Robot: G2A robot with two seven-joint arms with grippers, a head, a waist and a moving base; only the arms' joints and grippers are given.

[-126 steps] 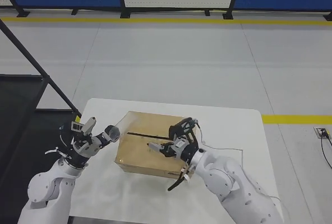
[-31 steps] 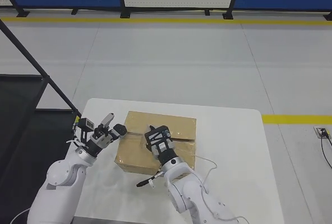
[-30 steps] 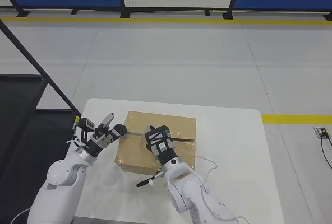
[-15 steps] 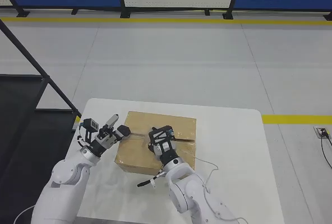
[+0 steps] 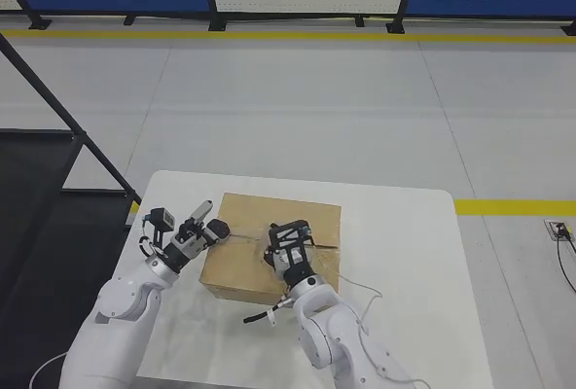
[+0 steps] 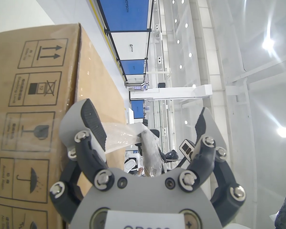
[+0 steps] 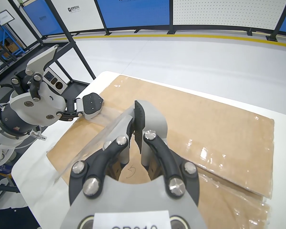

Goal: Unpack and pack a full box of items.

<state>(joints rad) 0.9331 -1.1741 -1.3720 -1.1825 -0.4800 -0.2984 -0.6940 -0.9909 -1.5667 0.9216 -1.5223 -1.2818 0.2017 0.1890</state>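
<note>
Right hand (image 7: 136,114) is clenched on a clear tape strip (image 7: 109,126) lifted off the box (image 7: 193,125), which sits just beneath it on the counter (image 5: 405,292). The strip's long axis runs away toward the released left hand (image 6: 145,117), which touches its far end.

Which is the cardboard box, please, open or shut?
Shut: flaps lie flat on the cardboard box; the right gripper pinches peeled clear tape.

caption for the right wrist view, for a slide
Right gripper pinches a clear tape strip lifted off the cardboard box; left gripper open at the box's end.
</note>
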